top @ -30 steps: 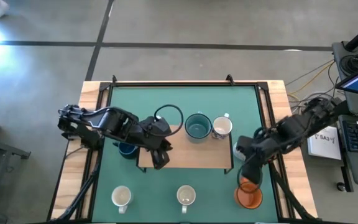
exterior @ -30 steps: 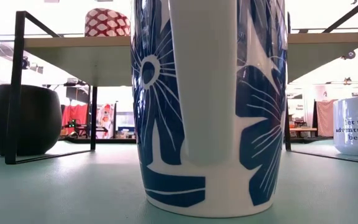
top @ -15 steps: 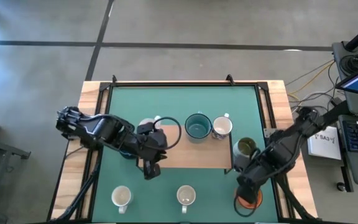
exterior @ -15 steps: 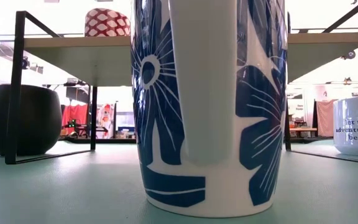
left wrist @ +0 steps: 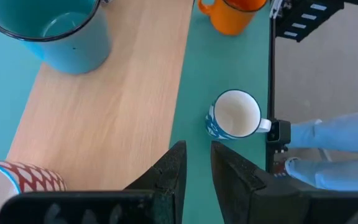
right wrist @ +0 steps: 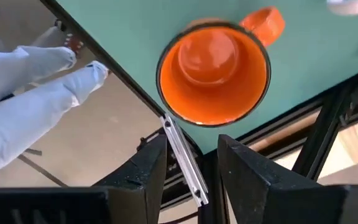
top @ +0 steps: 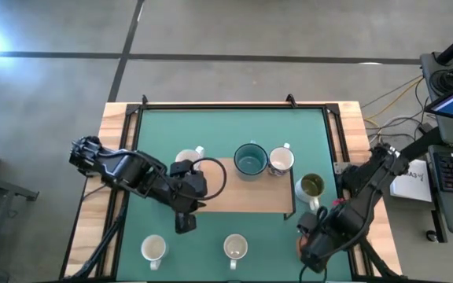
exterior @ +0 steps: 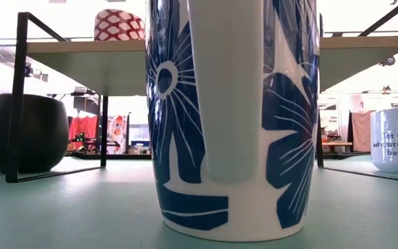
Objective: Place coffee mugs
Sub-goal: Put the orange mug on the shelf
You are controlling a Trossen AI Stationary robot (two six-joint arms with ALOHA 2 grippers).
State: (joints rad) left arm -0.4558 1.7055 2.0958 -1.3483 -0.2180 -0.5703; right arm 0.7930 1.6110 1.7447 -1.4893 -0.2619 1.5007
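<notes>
While mugs sit | green table mat (top: 234, 126) | wooden shelf (top: 238, 192) | concrete floor (top: 211, 31)

A glossy white ceramic mug (exterior: 232, 117) is showing navy flower print at frame centre; an orange enamel mug (right wrist: 214, 72) is sitting on teal matting (right wrist: 135, 31).

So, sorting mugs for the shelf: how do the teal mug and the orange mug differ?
The teal enamel mug stands on the wooden shelf board; the orange enamel mug sits on the green mat at the table's edge, under the right gripper. Teal looks wider. Both upright, empty.
</notes>
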